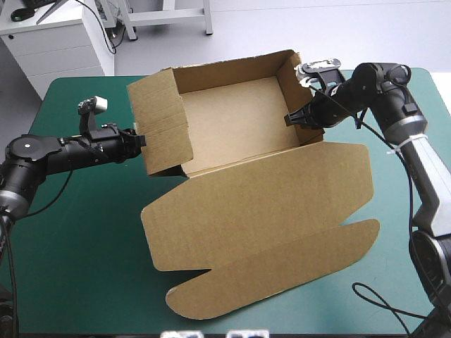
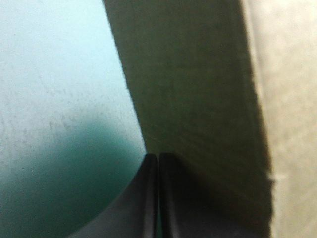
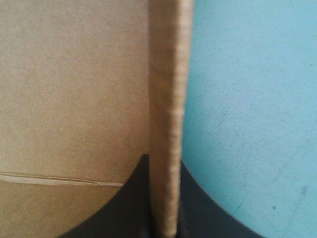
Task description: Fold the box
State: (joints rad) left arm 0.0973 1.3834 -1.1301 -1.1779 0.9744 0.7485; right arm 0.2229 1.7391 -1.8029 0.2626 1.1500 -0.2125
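Observation:
The brown box (image 1: pixel 239 134) stands as an open tray with raised walls at the middle back of the table. Its lid (image 1: pixel 268 218) lies flat toward the front, with a rounded flap at the near edge. My left gripper (image 1: pixel 139 141) is shut, and its tip rests against the outer face of the tray's left wall (image 2: pixel 198 99); in the left wrist view the left gripper (image 2: pixel 157 157) has nothing between its fingers. My right gripper (image 1: pixel 290 118) is shut on the tray's right wall, whose edge (image 3: pixel 166 99) runs up between the fingers of the right gripper (image 3: pixel 163 159).
The teal-green cover (image 1: pixel 77 246) shows left of the box and in front of it on the left. A narrow strip of cover lies between the lid and the table's right edge (image 1: pixel 394 232). A white cabinet (image 1: pixel 56 42) stands beyond the far left corner.

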